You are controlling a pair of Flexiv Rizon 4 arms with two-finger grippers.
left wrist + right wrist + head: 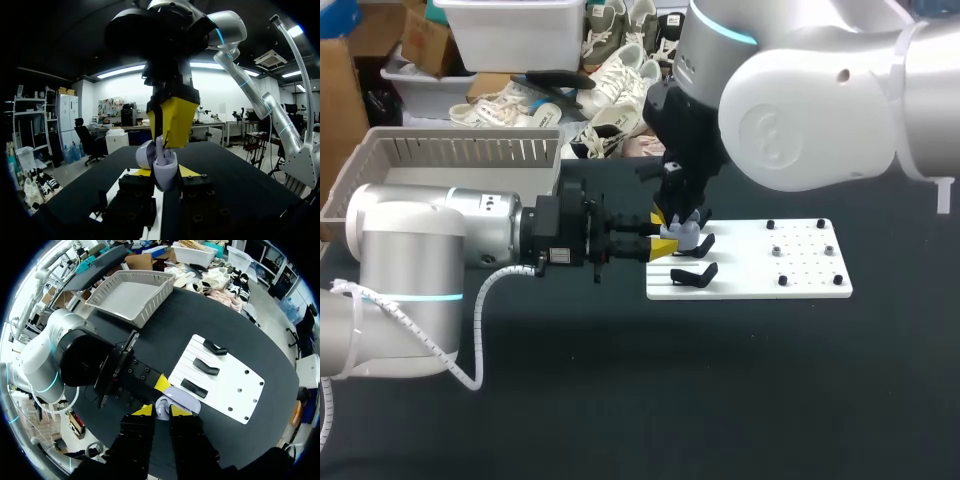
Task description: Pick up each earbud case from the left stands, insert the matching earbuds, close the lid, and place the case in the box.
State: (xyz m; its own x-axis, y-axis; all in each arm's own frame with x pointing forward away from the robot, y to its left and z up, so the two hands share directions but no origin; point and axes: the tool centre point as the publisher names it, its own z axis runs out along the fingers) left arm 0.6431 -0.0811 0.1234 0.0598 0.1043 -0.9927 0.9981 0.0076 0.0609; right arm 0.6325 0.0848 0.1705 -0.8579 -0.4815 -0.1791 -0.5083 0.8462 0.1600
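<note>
Glossy pale-lilac earbud case w/ lid open.

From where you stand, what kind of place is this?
Probably a robot test bench: a black table, a white board with black stands, a grey basket, and my left gripper holding an earbud case.

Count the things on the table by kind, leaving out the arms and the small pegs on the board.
earbud case: 1
black stands: 3
white board: 1
basket: 1
Total: 6
</note>
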